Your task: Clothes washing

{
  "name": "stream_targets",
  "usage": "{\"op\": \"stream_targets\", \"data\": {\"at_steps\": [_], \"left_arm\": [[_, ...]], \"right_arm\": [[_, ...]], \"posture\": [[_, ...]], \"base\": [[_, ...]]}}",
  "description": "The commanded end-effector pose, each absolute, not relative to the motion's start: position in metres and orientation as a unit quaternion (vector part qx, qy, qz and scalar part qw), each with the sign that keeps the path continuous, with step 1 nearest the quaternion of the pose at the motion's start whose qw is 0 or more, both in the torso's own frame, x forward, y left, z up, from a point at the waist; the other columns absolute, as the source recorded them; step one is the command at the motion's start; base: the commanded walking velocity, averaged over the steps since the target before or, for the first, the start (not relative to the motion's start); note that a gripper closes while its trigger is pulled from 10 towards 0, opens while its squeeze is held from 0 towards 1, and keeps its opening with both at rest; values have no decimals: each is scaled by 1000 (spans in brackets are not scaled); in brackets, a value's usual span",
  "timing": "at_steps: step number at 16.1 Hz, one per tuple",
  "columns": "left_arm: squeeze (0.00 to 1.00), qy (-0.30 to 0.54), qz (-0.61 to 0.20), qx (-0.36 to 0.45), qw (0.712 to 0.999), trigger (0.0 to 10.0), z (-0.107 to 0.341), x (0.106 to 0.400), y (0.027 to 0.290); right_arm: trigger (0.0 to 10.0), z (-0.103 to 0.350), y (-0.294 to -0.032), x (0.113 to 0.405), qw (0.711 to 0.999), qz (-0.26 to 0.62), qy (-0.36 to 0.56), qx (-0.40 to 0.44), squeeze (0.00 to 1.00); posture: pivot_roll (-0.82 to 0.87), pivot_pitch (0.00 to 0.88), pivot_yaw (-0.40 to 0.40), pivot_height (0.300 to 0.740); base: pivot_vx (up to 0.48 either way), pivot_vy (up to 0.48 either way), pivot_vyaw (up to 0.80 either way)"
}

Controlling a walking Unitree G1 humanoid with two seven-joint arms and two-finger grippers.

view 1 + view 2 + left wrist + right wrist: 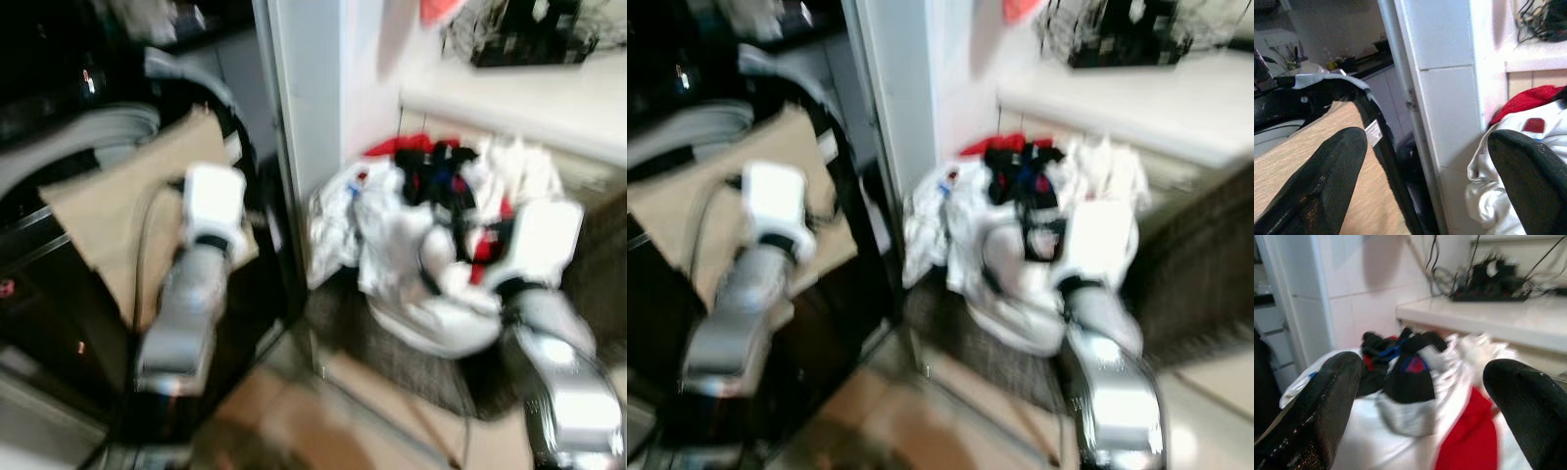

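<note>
We hold our right tool (1420, 406) unclenched over the laundry pile (431, 225) in its basket (392, 343), ready to grab; our left tool (1425, 181), also spread, waits by the washer door (127, 206).

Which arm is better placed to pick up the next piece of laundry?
Right. The right pincer is open and points straight at the clothes pile. The left pincer, also open, faces the wall edge beside the tan panel.
</note>
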State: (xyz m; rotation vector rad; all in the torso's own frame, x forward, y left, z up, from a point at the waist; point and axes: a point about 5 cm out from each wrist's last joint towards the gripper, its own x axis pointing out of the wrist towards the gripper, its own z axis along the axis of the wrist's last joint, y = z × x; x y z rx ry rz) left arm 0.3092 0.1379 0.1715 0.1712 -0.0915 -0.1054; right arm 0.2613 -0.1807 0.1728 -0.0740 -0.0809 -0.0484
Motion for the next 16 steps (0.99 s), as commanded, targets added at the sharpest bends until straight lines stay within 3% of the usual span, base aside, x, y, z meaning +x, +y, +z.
{"op": "stream_targets", "data": {"at_steps": [1, 11, 16], "left_arm": [[0, -53, -35, 83, 995, 10000, 176, 307, 151], [0, -60, -18, 79, 995, 10000, 179, 302, 160], [0, -58, -39, 77, 995, 10000, 181, 309, 153]], "right_arm": [[10000, 178, -170, 264, 998, 4, -49, -41, 0], [10000, 181, -158, 270, 997, 41, -55, -45, 0], [10000, 179, -168, 265, 998, -6, -53, -22, 0]], "posture": [[-40, 0, 56, 740], [-29, 0, 45, 740], [-41, 0, 69, 740]], "base": [[0, 0, 0], [295, 0, 771], [312, 0, 0]]}}
